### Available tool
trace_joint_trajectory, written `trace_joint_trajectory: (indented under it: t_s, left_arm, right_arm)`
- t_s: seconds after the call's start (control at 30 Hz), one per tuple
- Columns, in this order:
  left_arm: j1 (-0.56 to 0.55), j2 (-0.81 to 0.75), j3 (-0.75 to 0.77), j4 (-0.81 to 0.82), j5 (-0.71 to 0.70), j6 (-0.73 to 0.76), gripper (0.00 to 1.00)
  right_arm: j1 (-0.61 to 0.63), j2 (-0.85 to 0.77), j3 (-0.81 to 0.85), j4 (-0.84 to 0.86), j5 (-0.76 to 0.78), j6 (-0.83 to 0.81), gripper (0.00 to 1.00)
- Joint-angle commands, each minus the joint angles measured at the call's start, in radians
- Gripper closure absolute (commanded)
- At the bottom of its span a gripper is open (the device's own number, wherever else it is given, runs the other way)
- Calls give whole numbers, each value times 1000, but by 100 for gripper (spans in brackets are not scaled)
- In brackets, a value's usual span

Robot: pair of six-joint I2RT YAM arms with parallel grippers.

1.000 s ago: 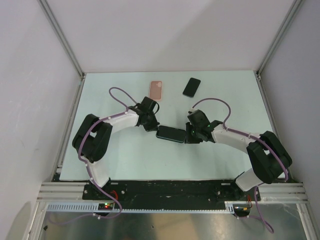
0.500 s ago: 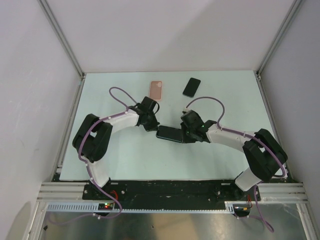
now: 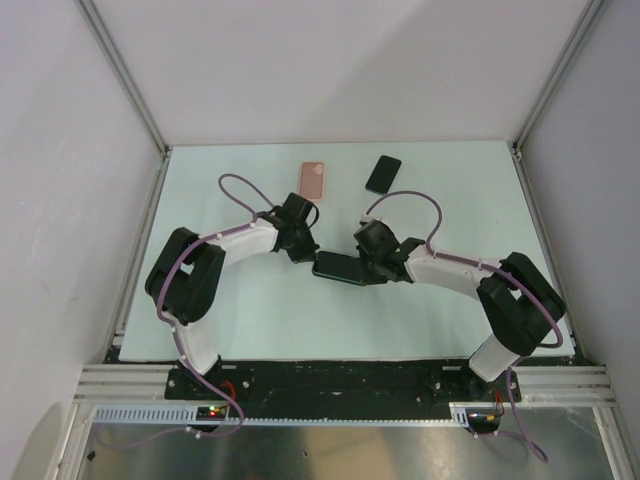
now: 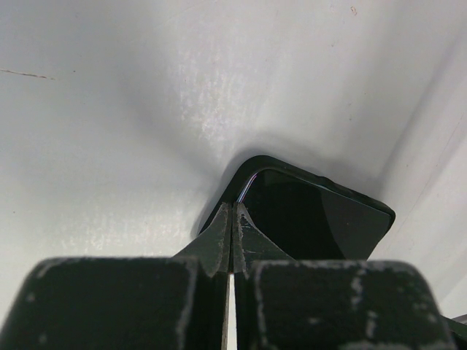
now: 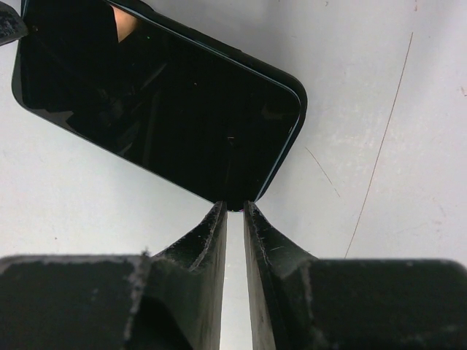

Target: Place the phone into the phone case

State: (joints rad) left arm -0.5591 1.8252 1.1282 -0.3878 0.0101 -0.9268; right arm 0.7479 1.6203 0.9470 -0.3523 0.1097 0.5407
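Note:
A black phone (image 3: 336, 267) lies flat mid-table between my two grippers; its dark screen fills the right wrist view (image 5: 160, 109) and shows in the left wrist view (image 4: 314, 219). My left gripper (image 3: 306, 254) (image 4: 232, 208) is shut, its tips touching the phone's left corner with nothing between them. At the phone's right corner, my right gripper (image 3: 367, 263) (image 5: 235, 205) is nearly closed with a thin empty gap, and its tips meet the edge. A pink phone case (image 3: 313, 180) lies farther back.
A second black slab, phone or case (image 3: 383, 174), lies at the back right of the pale mat (image 3: 460, 200). Grey walls and metal frame posts (image 3: 125, 75) close in the table on three sides.
My right gripper has moved left and a little back, onto the phone's right end. The phone has not moved. The left arm has stayed put.

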Motion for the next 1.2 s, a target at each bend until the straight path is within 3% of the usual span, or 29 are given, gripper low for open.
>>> trace_joint_trajectory:
  t_s: [0.0,1.17]
  left_arm:
    - [-28,75,-23,-60,-18,8,100]
    - [-28,87,-21,-68,-18,24,100]
  right_arm:
    - [14,25,36,-13,37,-13,80]
    - [49,293,56,0,45,18,82]
